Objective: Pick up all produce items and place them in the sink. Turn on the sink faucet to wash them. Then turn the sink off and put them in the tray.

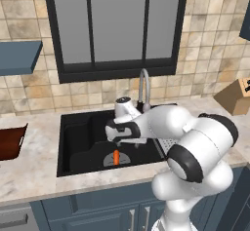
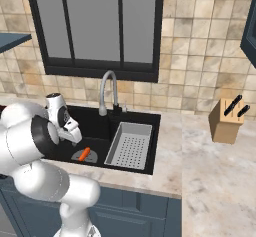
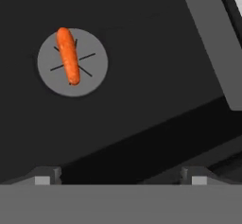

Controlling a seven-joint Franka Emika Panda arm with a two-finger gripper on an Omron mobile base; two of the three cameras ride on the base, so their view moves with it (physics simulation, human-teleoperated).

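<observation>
Already the carrot (image 3: 68, 55) lies on the drain disc (image 3: 92, 76) in the sink (image 1: 78, 132), and the fingers (image 3: 118, 179) hang above it, released and empty. Next, probably, the faucet (image 1: 143, 86): nudge its handle gently, keeping clear of the spout.

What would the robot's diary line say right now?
gripper: open, empty, above sink | carrot: lying on drain disc | faucet: no water seen | tray: on counter

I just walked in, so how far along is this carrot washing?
Done: the small orange carrot lies on the round grey drain disc in the black sink. In hand: nothing; the jaws are open above it. Left: running the silver gooseneck faucet, then moving it to the reddish-brown tray.
</observation>
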